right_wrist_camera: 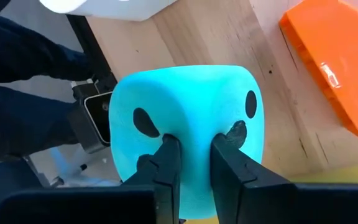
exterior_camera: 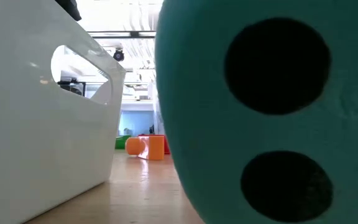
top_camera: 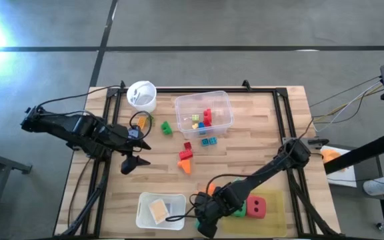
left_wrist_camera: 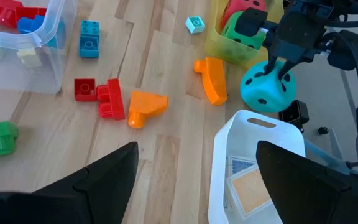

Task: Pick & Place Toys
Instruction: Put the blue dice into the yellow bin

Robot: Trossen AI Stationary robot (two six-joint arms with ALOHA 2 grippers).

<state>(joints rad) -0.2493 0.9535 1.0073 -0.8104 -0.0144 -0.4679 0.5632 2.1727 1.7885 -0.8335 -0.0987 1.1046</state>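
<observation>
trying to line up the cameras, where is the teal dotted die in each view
High view: not visible, hidden under the right gripper at the near table edge.
Low view: teal die fills the right half, right against the lens.
Left wrist view: at upper right, pinched by the right gripper.
Right wrist view: centre, squeezed between the fingers.
Shared landmark: the white tray beside it, left in the low view.
</observation>
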